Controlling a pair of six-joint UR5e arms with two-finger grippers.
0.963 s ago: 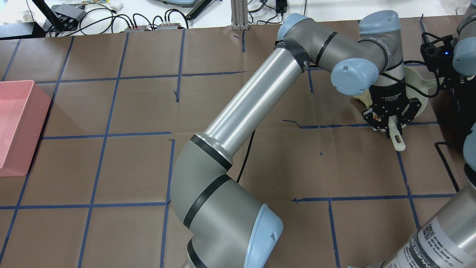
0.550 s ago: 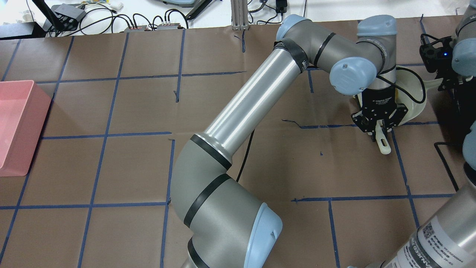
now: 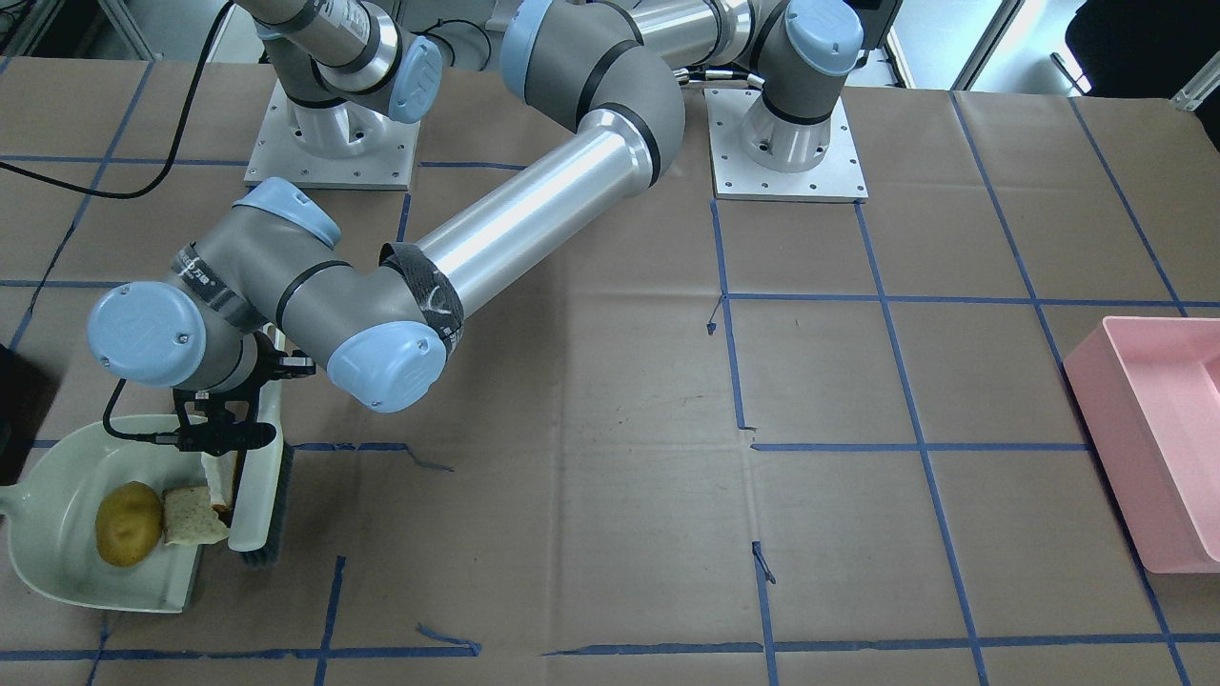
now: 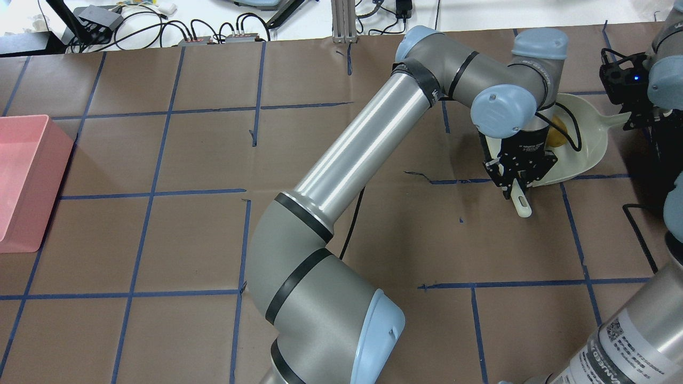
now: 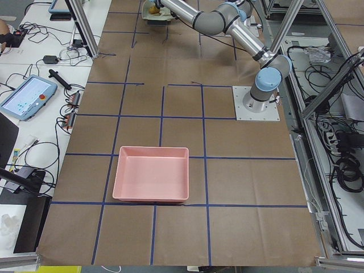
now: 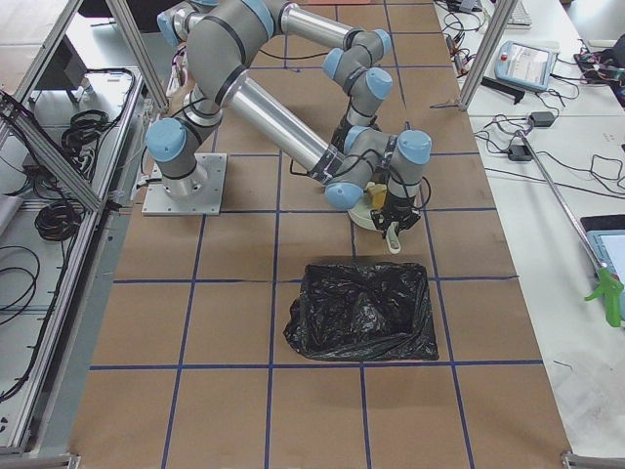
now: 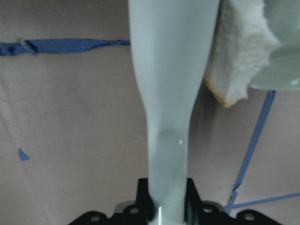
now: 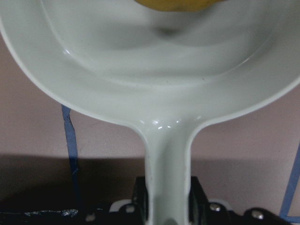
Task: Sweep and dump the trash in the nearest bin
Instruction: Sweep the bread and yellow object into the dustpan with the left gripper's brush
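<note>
My left gripper (image 4: 516, 184) is shut on the pale handle of a brush (image 3: 257, 495), which stands at the open mouth of a pale green dustpan (image 3: 48, 486). The yellow-brown potato (image 3: 129, 522) and one bread piece (image 3: 191, 515) lie inside the pan. The second bread piece (image 7: 236, 61) leans at the pan's lip against the brush. My right gripper (image 8: 166, 206) is shut on the dustpan's handle (image 8: 166, 154). The potato (image 4: 557, 137) also shows in the overhead view inside the pan (image 4: 581, 144).
A bin lined with a black bag (image 6: 361, 311) sits on the table close to the dustpan. A pink bin (image 3: 1153, 448) stands far off at the table's other end. The table is brown paper with a grid of blue tape lines (image 4: 155, 192).
My left gripper with the brush has moved left in the overhead view. The potato in the dustpan has come into sight from behind the wrist. The right gripper has barely moved.
</note>
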